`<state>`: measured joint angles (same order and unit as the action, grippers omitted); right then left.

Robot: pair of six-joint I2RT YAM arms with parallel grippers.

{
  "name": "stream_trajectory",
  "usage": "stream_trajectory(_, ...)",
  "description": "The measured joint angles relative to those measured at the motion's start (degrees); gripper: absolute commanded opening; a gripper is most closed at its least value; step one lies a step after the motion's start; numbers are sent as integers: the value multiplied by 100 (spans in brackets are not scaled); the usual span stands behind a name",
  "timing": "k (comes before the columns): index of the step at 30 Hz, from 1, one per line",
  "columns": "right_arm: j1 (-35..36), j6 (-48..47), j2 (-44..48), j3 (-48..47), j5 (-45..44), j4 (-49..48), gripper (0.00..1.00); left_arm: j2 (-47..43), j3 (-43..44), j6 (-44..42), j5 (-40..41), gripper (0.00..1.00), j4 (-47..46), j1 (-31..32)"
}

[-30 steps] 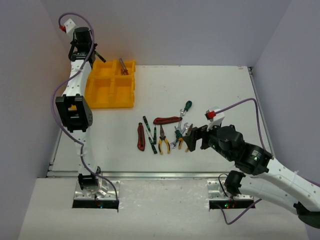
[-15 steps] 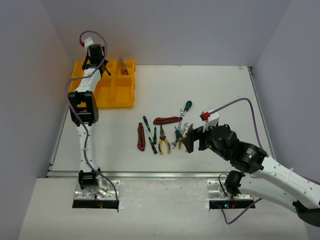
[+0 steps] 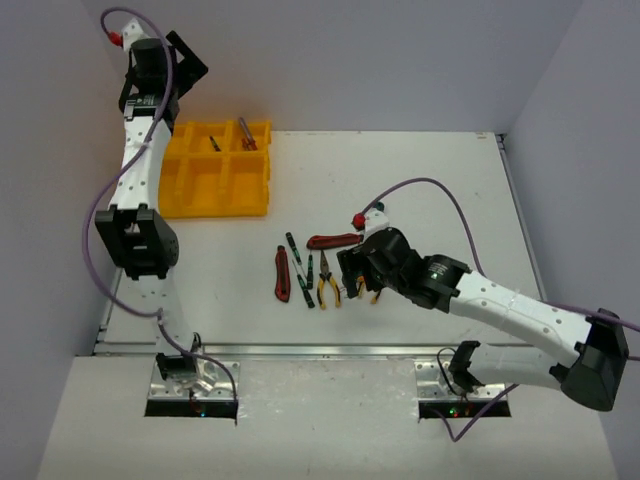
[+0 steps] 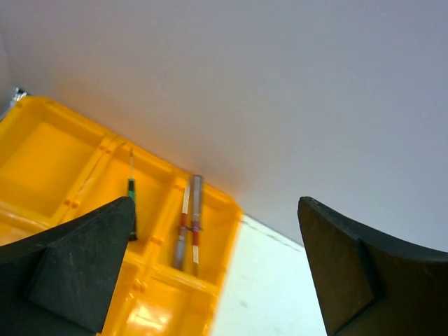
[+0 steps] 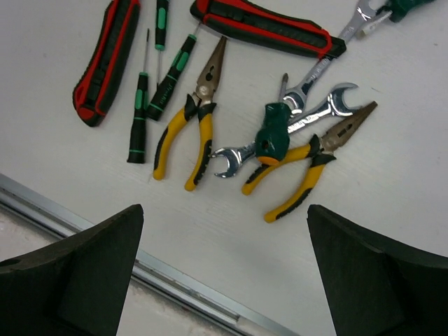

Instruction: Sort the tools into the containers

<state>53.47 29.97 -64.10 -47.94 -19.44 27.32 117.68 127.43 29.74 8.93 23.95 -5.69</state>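
Pale bench [image 3: 420, 170], grey walls [image 3: 350, 60]. Left claw [image 4: 217, 210] spread wide, empty; beneath it, yellow tray [image 4: 105, 145] holding green screwdriver [image 4: 131, 190] and, one compartment over, possibly screwdrivers [image 4: 190, 224]. Right claw [image 5: 224, 210] wide, empty, above loose tools [image 5: 276, 133].

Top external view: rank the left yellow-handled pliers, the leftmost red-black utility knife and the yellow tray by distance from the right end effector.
1. Left yellow-handled pliers, just left of the right end effector.
2. Leftmost red-black utility knife, farther left.
3. Yellow tray, far back-left.
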Motion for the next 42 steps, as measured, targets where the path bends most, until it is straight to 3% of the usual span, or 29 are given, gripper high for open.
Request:
stream_trajectory(3,-63,-55,-1009,-786,304,-70,73,-2168,-1417,297,-500,100,-353,0)
stream_trajectory(5,-88,-112,-1710,-1358,494,-243,52,-3832,-2723,513,-847,100,-738,0)
stream_trajectory(9,-123,-258,-2914,-2391,741,-325,27,-6736,-5005,763,-1293,100,-1157,10)
stream_trajectory(11,-132,-326,-3590,-3008,830,-282,23,-7805,-5790,742,-1376,100,-1090,11)
stream_trajectory(13,-147,-361,-4056,-3373,867,-286,25,-8320,-6296,536,-1418,100,-854,42)
stream_trajectory(23,-257,-584,-5812,-4570,675,-42,37,-8998,-8105,-597,-1235,100,761,391)
stream_trajectory(29,-424,-616,-6285,-4984,704,81,37,-9185,-8266,-721,-1091,100,917,466)
stream_trajectory(38,-459,-620,-6685,-5143,716,187,28,-9181,-8266,-744,-1067,100,888,658)
stream_trajectory(40,-465,-602,-6780,-5213,744,179,23,-9181,-8266,-742,-1065,100,886,676)
stream_trajectory(42,-468,-597,-6808,-5273,751,154,8,-9181,-8266,-742,-1067,100,884,680)
